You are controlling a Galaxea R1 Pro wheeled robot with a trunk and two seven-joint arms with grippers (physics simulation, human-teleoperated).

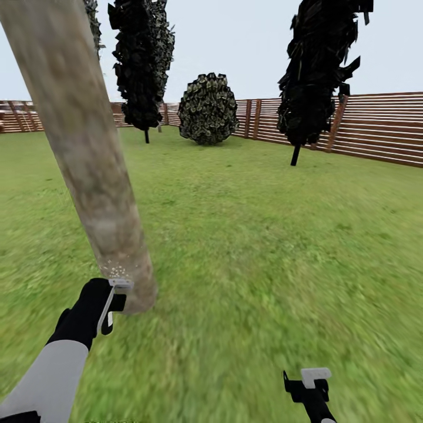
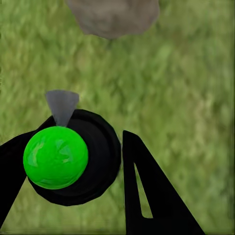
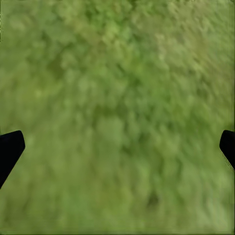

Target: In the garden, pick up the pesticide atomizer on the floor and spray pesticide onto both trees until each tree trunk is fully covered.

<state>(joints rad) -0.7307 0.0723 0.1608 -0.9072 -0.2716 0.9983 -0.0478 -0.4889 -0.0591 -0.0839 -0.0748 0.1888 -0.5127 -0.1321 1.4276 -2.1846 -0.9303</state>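
Observation:
A thick pale beige-grey tree trunk (image 1: 88, 147) leans across the left of the head view, and its base (image 2: 112, 17) also appears in the left wrist view. My left gripper (image 1: 117, 294) is right at the foot of that trunk. It is shut on the pesticide atomizer (image 2: 73, 161), a round black body with a glossy green top. The atomizer's grey cone nozzle (image 2: 62, 105) points at the trunk base. Pale specks (image 1: 116, 271) dot the bark just above the gripper. My right gripper (image 1: 308, 382) hangs open over grass at the lower right, with nothing between its fingers (image 3: 11, 147).
Lawn (image 1: 264, 235) stretches away on all sides. Two black cone-shaped trees (image 1: 141, 64) (image 1: 320, 70) and a round dark bush (image 1: 207, 108) stand far back. A brown slatted fence (image 1: 376, 126) runs along the back and right.

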